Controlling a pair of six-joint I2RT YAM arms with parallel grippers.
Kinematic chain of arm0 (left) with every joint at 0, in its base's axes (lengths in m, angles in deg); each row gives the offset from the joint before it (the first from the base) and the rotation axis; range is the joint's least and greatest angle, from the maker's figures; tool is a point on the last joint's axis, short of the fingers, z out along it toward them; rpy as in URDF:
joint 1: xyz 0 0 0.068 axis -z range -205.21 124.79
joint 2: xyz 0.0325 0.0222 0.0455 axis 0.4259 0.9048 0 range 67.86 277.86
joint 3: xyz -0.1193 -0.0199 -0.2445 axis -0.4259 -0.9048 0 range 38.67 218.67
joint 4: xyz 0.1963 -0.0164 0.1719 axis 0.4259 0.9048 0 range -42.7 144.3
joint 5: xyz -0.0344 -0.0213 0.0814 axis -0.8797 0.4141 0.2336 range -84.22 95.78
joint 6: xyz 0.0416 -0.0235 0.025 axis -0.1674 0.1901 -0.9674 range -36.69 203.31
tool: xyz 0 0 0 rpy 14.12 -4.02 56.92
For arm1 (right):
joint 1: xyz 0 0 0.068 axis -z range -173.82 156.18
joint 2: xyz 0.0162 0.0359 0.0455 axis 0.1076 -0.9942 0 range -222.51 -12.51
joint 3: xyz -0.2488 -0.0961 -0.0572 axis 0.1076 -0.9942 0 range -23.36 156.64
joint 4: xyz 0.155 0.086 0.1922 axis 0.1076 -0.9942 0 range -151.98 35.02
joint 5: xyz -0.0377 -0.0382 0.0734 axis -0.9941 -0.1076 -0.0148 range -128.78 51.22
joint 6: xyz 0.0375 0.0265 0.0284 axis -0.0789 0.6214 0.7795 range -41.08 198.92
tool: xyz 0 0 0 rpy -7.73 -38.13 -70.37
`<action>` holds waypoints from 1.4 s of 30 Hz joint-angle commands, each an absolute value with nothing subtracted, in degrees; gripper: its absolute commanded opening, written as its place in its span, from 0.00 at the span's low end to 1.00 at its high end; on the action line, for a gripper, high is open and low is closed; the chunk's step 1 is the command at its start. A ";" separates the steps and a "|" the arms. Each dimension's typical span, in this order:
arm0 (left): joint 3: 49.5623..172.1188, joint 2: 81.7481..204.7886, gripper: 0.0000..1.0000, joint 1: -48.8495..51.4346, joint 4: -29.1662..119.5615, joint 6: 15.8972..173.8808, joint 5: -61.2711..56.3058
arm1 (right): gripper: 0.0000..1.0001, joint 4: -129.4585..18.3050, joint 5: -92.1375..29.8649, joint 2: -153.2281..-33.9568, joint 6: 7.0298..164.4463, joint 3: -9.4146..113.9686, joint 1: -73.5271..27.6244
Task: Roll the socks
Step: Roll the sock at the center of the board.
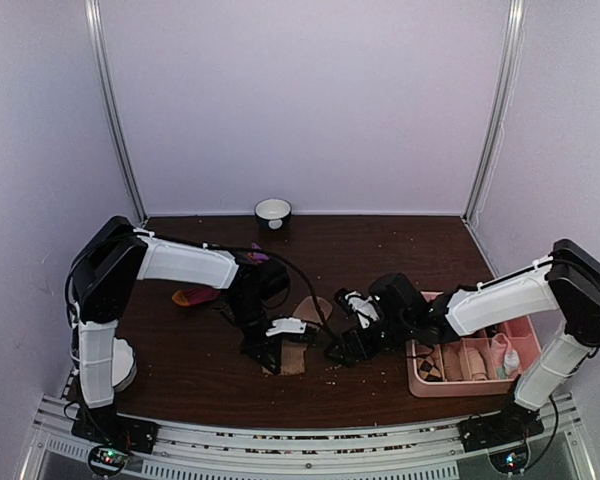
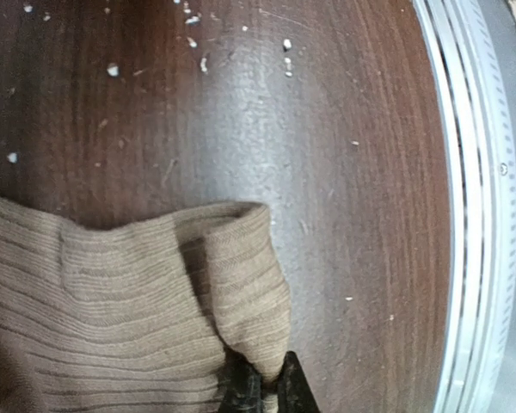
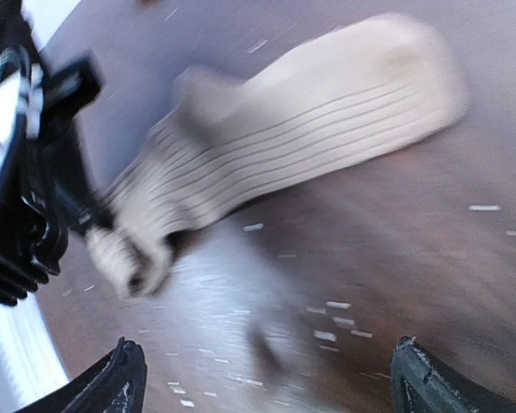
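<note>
The tan sock (image 1: pixel 305 338) lies on the dark wooden table between the two arms. My left gripper (image 2: pixel 272 389) is shut on a raised fold at the sock's near end (image 2: pixel 249 292). In the overhead view the left gripper (image 1: pixel 266 352) sits at the sock's front end. The right wrist view, blurred, shows the ribbed tan sock (image 3: pixel 310 142) stretched away from that grip. My right gripper (image 3: pixel 267 353) stands wide open over bare table just right of the sock, nothing between its fingers; it is also in the overhead view (image 1: pixel 338 350). The dark red sock (image 1: pixel 195 296) lies further left, mostly hidden behind the left arm.
A pink divided tray (image 1: pixel 420 385) with small rolled socks stands at the right front. A small dark bowl (image 1: pixel 273 212) sits at the back wall. White crumbs (image 2: pixel 113 69) dot the table. The metal rail (image 2: pixel 469 258) runs along the near edge.
</note>
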State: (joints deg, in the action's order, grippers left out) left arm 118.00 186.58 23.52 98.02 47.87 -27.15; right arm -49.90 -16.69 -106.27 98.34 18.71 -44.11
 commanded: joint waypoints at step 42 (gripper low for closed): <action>130.60 203.87 0.00 17.84 116.55 47.71 -30.98 | 0.32 -36.44 -30.41 -121.38 51.99 27.59 -63.46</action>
